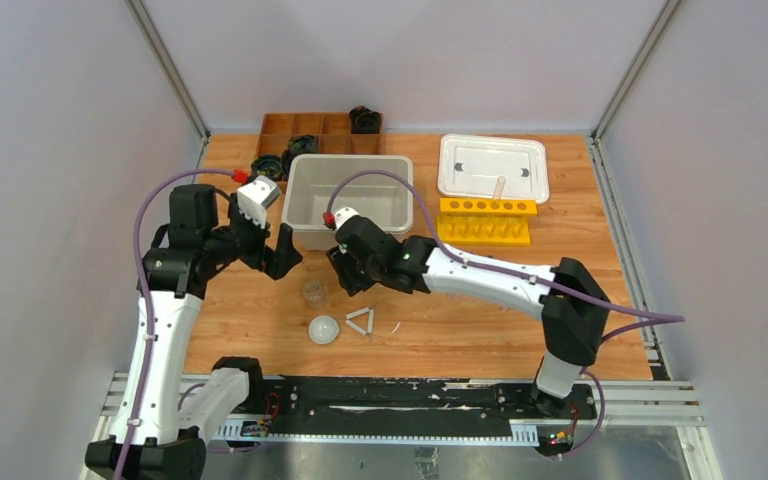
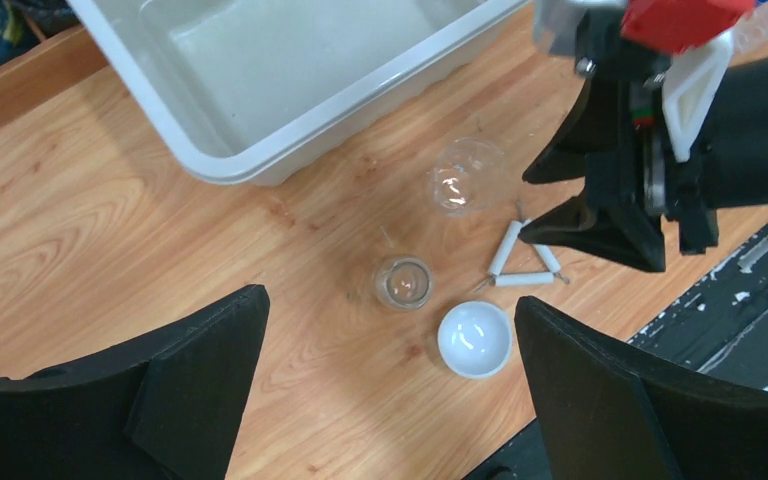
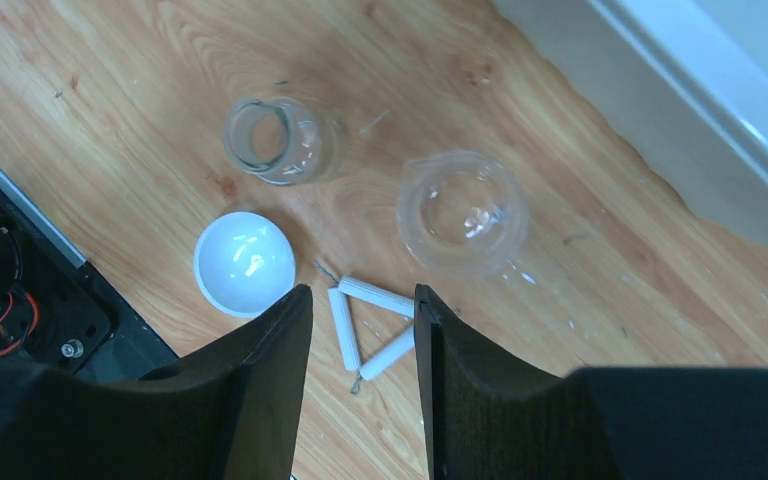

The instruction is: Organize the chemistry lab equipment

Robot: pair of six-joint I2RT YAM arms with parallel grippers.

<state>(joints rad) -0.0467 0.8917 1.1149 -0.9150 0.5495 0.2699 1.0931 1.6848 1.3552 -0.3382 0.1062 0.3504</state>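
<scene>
Two small clear beakers stand on the wood table: one [image 3: 278, 140] [image 2: 403, 282] [image 1: 313, 292] nearer the left arm, the other [image 3: 463, 212] [image 2: 468, 177] closer to the grey bin. A white dome [image 1: 323, 329] [image 2: 474, 339] [image 3: 245, 263] and a white triangle [image 1: 360, 320] [image 2: 522, 262] [image 3: 370, 325] lie just in front of them. My right gripper [image 3: 360, 292] [image 1: 345, 275] hovers over the triangle, open, with nothing between its fingers. My left gripper [image 2: 390, 310] [image 1: 278, 250] is wide open above the first beaker and the dome. The yellow rack [image 1: 485, 220] sits at the back right.
A grey bin [image 1: 350, 200] stands behind the beakers, its rim close to both grippers. A white lidded tray [image 1: 492, 167] is behind the yellow rack. A brown wooden divided tray [image 1: 310, 130] with black coiled objects is at the back left. The black rail [image 1: 390, 400] marks the near edge.
</scene>
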